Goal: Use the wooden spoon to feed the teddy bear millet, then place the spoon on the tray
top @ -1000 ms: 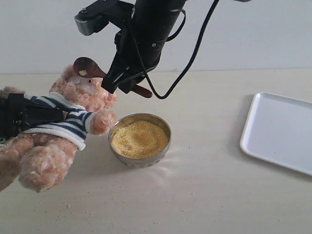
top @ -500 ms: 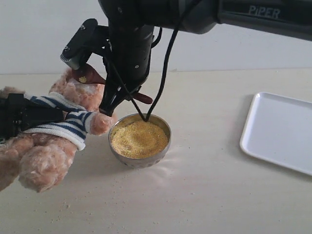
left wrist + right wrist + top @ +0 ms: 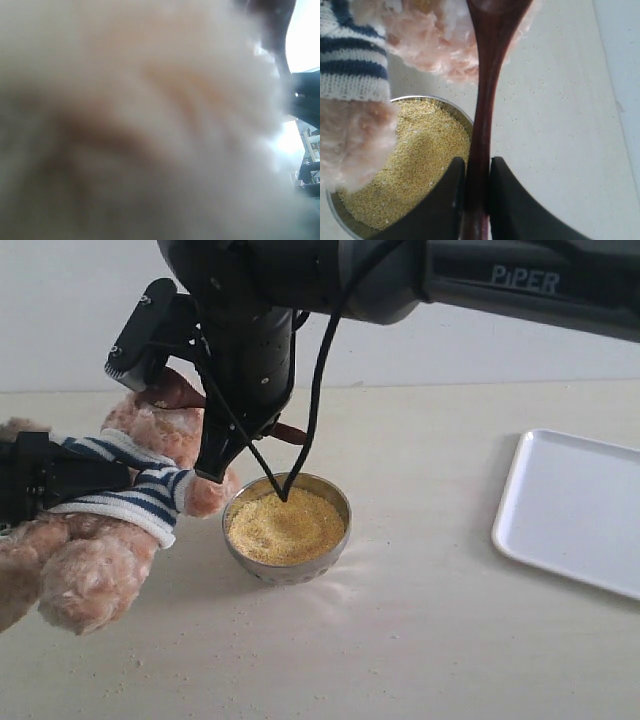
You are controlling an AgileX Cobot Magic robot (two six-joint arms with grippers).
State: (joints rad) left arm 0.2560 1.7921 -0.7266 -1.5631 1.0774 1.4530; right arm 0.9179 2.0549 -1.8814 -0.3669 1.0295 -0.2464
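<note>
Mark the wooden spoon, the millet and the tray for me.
wooden spoon [image 3: 482, 115], right wrist view, middle of its handle.
millet [image 3: 287, 525], exterior view, centre of the heap.
tray [image 3: 575, 505], exterior view, bare flat bottom.

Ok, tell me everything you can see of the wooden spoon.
The wooden spoon is dark reddish-brown, smooth and glossy, with a slim handle widening into its bowl. The right claw is shut on the handle, pinching it from both sides. The bowl end reaches the furry face of the teddy bear; whether it touches, or what it carries, cannot be seen.
</note>
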